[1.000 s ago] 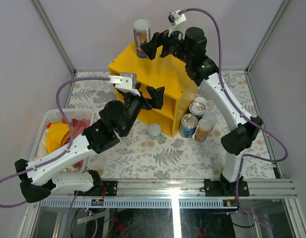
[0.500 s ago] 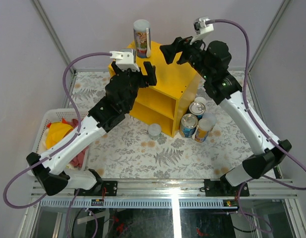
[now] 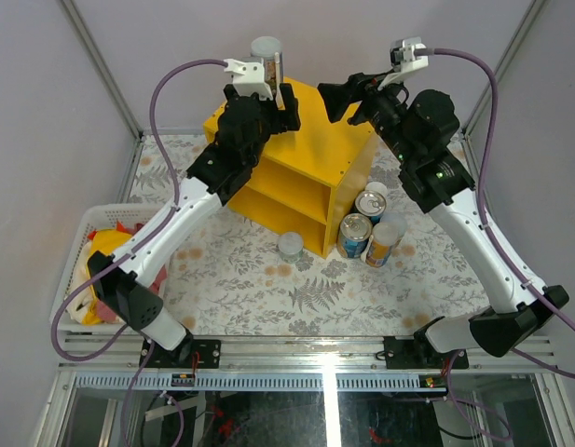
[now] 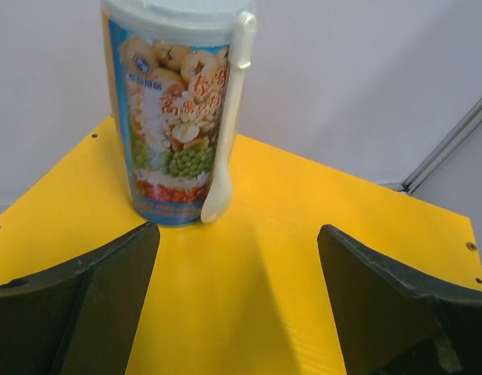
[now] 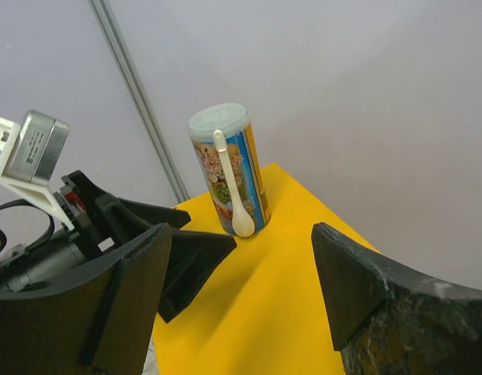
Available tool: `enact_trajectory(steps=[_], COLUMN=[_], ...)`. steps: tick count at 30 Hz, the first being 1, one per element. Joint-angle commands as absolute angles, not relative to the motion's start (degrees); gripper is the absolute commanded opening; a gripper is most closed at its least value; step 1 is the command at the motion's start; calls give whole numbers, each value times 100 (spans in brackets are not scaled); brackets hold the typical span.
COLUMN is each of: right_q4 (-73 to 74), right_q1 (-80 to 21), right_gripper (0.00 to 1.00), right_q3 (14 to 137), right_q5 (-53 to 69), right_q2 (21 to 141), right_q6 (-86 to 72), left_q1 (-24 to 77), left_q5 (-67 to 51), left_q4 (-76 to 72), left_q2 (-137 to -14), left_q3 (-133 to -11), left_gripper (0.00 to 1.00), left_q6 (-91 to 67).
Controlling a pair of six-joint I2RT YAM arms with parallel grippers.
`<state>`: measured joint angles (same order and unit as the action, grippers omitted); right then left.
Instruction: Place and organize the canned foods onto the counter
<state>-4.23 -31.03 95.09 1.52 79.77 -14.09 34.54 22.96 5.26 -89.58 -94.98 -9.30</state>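
**Both grippers above the counter, jaws apart and empty**
At far left you see the white laundry basket (image 3: pixel 82 244) holding cloths. The left gripper (image 4: pixel 237 229) hangs over the yellow counter (image 3: pixel 317 154), just short of the tall spoon-fitted can (image 4: pixel 176 117) standing upright at the top's rear left corner. A short pale-lidded can (image 3: pixel 290 246) stands on the table before the shelves. The right gripper (image 5: pixel 242 231) faces the tall can from the right. Several more cans (image 3: pixel 369 225) cluster beside the counter's right wall.
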Motion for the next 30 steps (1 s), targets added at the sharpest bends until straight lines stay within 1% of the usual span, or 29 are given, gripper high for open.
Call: enact_trajectory(steps=[1,11,18,27,30], right_q4=[-740,-604,-566,-560,-570], right_q1=[-3138,-3134,-3132,-3129,-3129], right_gripper=[79,80,80,80,80], right_q3=[9519,9536,9503,9466,9466], right_q5=[25,26,19,1,3], right_q2=[7779,7717,7674,7644,7653], right_q6=[-1307,-1106,-1058,-1026,-1028], left_q1=[3340,3190,2997,2750,2696], left_q5=[2231,2754,2716,2354,2271], left_q4=[683,917,835,624,561], left_q2=[-9266,-9727,-9914,-10087,-10113], left_q3=[-10096,-10530,-10673,-10815,-10797], left_gripper=[82,82,81,69,67], left_q6=[-964,-896,-808,-654,-625])
